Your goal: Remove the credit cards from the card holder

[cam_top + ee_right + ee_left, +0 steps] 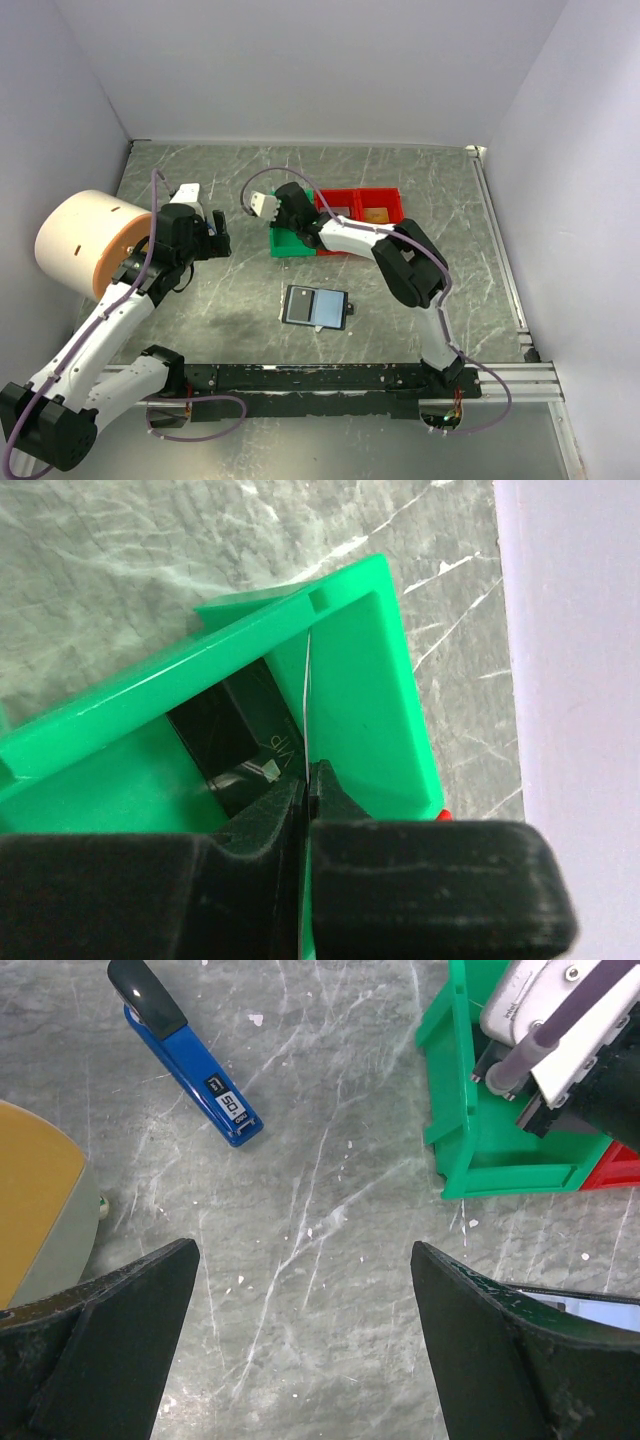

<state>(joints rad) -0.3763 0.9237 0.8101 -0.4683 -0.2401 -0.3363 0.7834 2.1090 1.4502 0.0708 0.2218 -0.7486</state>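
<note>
1. Grey marbled tabletop (430, 180); card holder (316, 307) open, on green bin's (290, 250) near side.
2. Right end effector (308, 780) clamped on credit card (308, 695) above bin; black card (225, 735) inside.
3. Left end effector (305, 1290) apart, left of bin.

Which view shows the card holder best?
Top external: the card holder lies open and whole on the table. Left wrist catches only its corner at the frame edge; right wrist shows none of it.
</note>
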